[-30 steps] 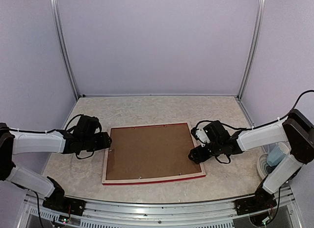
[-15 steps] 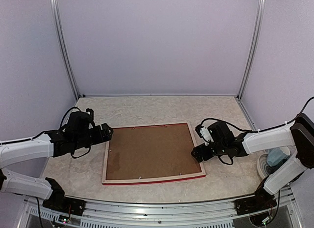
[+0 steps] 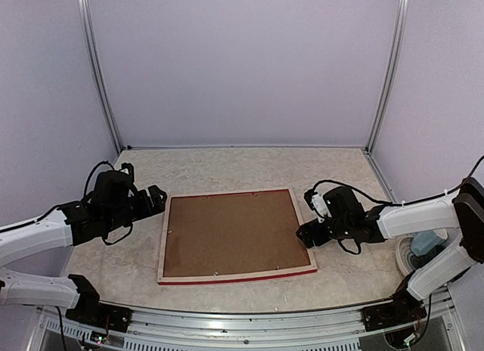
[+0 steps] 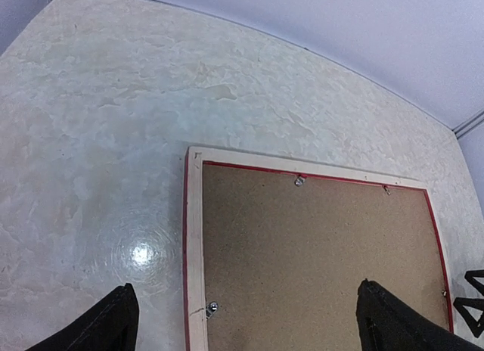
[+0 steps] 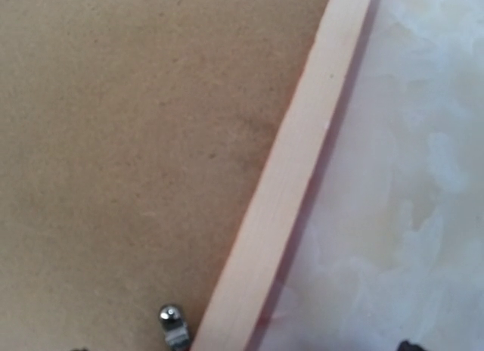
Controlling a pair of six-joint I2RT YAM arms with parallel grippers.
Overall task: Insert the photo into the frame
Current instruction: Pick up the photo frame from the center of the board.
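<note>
The frame (image 3: 162, 249) lies face down in the middle of the table, pale wood back up, a thin red edge showing. The brown backing board (image 3: 231, 234) fills it. The photo is hidden. My left gripper (image 3: 159, 200) is open and empty, just left of the frame's far left corner, apart from it. In the left wrist view its fingertips (image 4: 113, 324) straddle the frame's left rail (image 4: 195, 237) and board (image 4: 318, 245). My right gripper (image 3: 303, 234) is open, low over the frame's right rail (image 5: 295, 192), with the board (image 5: 128, 124) beside it.
Small metal clips (image 4: 212, 308) (image 5: 172, 321) sit along the inner edge of the frame. A pale blue and white object (image 3: 423, 241) stands off the table's right side by the right arm. Enclosure walls and metal posts close in the back and sides.
My left arm has pulled back to the left, away from the frame's left edge. My right gripper has shifted slightly right and stays at the right rail. The frame has not moved.
</note>
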